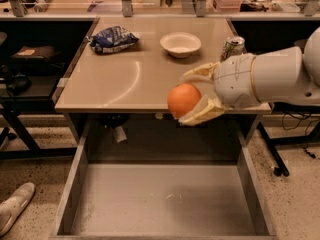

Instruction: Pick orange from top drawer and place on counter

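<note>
Clamping round orange (183, 100), gripper (186, 98) points along counter (125, 74) front edge, above open top drawer (165, 199).

Tan tabletop (125, 79) carrying blue snack bag (112, 38) at back left, white bowl (180, 44) at back middle, can (233, 46) at right. End effector (192, 96) hanging at front edge, gripping orange (182, 100).
</note>
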